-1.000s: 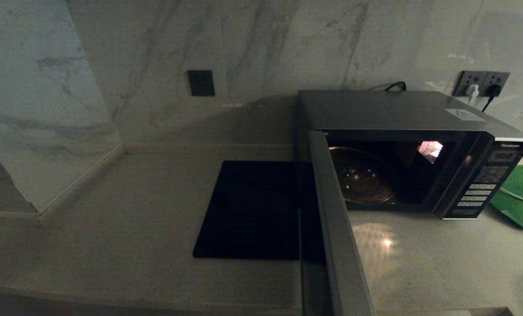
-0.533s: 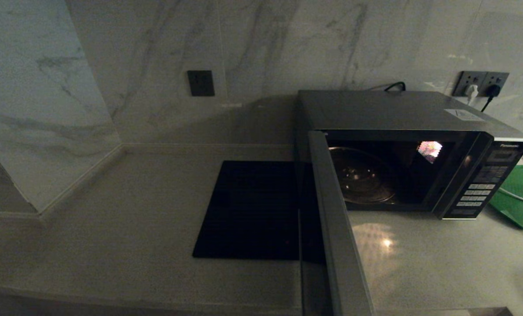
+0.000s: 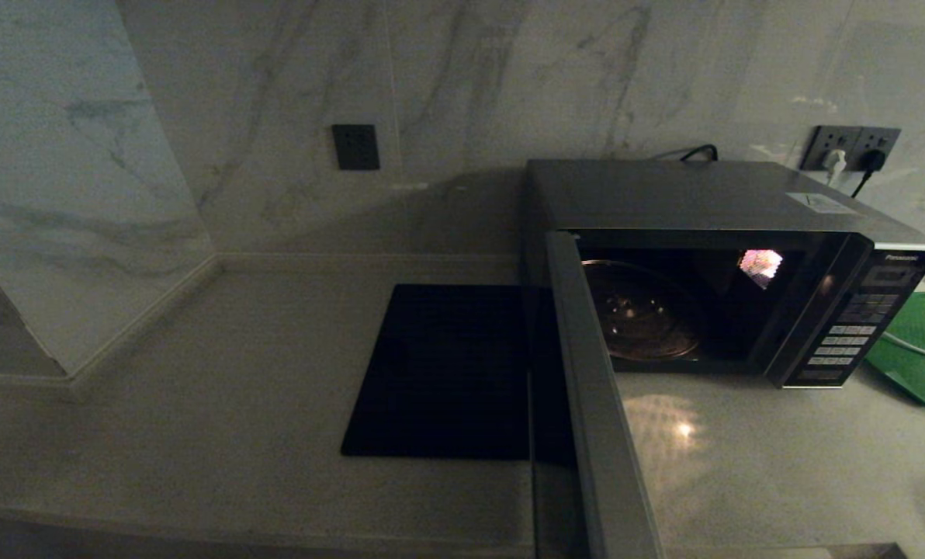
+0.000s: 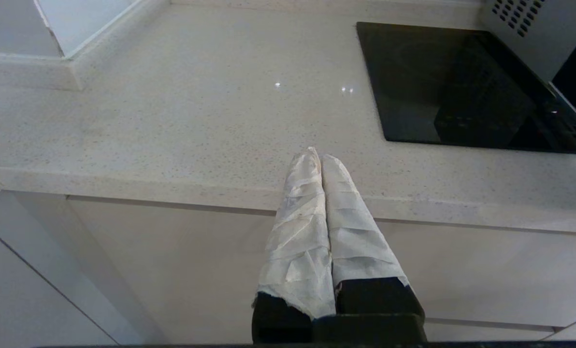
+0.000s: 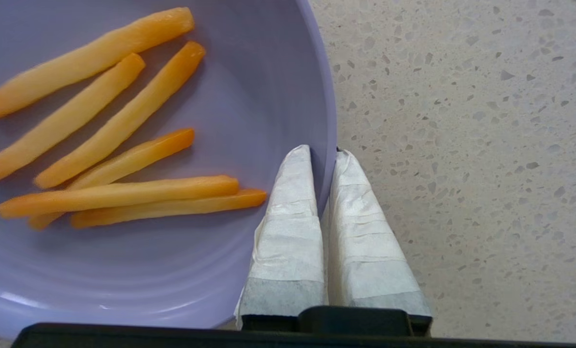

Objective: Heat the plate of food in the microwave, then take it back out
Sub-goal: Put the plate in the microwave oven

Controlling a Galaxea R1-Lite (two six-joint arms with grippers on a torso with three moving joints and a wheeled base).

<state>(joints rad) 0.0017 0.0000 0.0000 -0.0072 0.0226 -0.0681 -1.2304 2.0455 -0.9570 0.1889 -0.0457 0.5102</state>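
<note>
The right gripper (image 5: 323, 157) has its two white-taped fingers (image 5: 290, 217) drawn close together on the rim of the small round lilac plate of food (image 5: 249, 96), one finger inside the rim and one outside it, so the plate edge is pinched between them. The plate fills the left half of the right wrist view, with the pale speckled stone counter (image 5: 462, 145) on the right of that frame. Six or so long orange-yellow sticks of food (image 5: 123, 193) lie loosely side by side on the plate, mostly in the upper left and centre left of that picture; the nearest ends just beside the inner finger. The plate's surface is smooth with faint concentric rings.

The left gripper (image 4: 321, 157) sits low in front of the counter edge, its white-wrapped fingers pressed together with nothing between them, near the bottom centre of the left wrist view.

In the head view, neither arm nor the plate appears. The large silver-and-black microwave (image 3: 703, 194) stands in the right half of the frame, its door (image 3: 594, 404) swung wide open toward the bottom centre. Inside, a clear glass turntable (image 3: 641, 314) lies bare. A flat black square mat (image 3: 439, 373) lies on the counter left of the door, and a green tray (image 3: 916, 349) shows at the right edge.
</note>
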